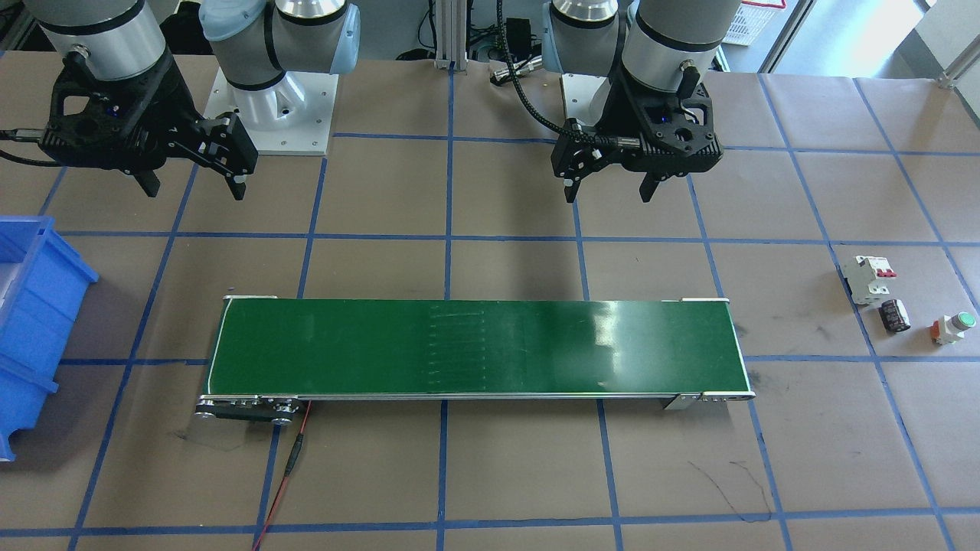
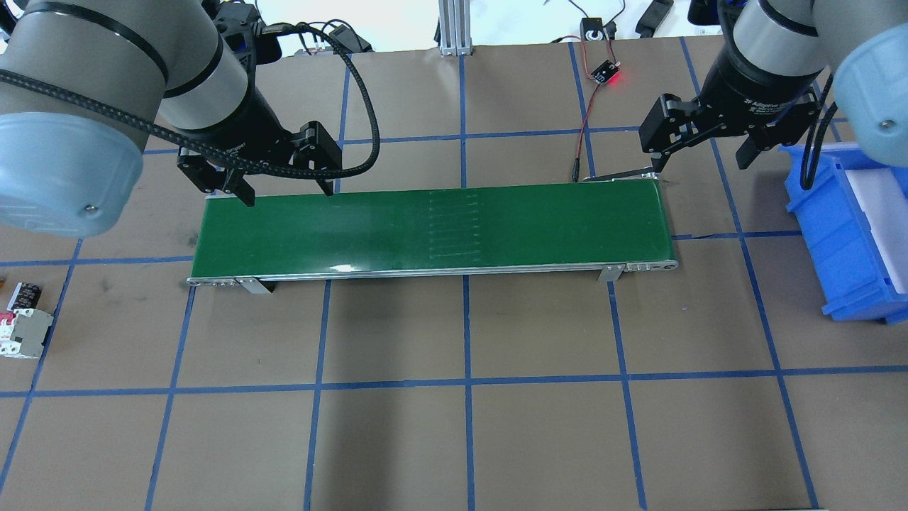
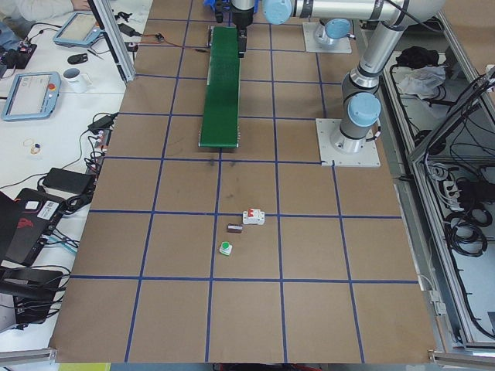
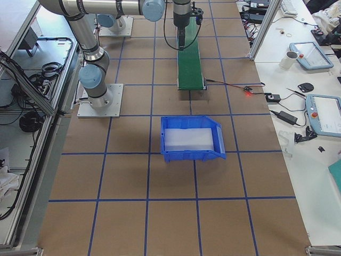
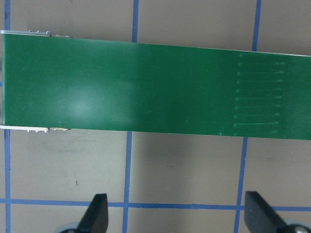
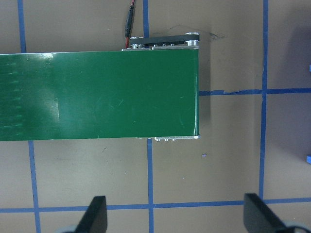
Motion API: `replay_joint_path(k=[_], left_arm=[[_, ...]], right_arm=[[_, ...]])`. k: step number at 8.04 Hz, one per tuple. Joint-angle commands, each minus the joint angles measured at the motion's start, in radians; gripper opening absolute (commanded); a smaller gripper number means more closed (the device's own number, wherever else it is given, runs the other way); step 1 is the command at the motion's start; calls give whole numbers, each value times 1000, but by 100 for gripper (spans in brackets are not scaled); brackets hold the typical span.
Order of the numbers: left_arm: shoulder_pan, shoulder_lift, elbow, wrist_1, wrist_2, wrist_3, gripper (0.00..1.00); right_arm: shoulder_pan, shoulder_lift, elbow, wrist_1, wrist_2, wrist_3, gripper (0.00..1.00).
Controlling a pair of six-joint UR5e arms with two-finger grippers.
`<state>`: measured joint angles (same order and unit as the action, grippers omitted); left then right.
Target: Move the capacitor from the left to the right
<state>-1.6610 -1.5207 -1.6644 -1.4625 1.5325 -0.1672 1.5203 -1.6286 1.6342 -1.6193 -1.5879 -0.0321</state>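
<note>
The capacitor [image 1: 894, 315], a small black cylinder, lies on the brown table on the robot's left, between a white breaker and a green-capped button. It also shows in the overhead view [image 2: 27, 292] and the exterior left view [image 3: 235, 228]. My left gripper [image 1: 609, 195] [image 2: 288, 193] is open and empty, and hovers behind the left end of the green conveyor belt [image 1: 475, 348], far from the capacitor. My right gripper [image 1: 195, 190] [image 2: 702, 163] is open and empty behind the belt's right end. Both wrist views show spread fingers [image 5: 97, 216] [image 6: 97, 213] and the belt below.
A white breaker with red switches [image 1: 869, 279] and a green-capped push button [image 1: 953, 327] flank the capacitor. A blue bin [image 2: 851, 234] stands at the robot's right end of the table. A red wire [image 1: 295, 459] runs from the belt's right end.
</note>
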Motion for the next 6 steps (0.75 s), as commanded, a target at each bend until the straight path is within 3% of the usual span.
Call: replay_joint_path(k=[1,6], left_arm=[[0,4,0,-1,0,-3,100],[0,11,0,-1,6,-3,100]], right_arm=[[1,-2,1,36,-1,0,100],[1,-16,1,41,-6,8,100]])
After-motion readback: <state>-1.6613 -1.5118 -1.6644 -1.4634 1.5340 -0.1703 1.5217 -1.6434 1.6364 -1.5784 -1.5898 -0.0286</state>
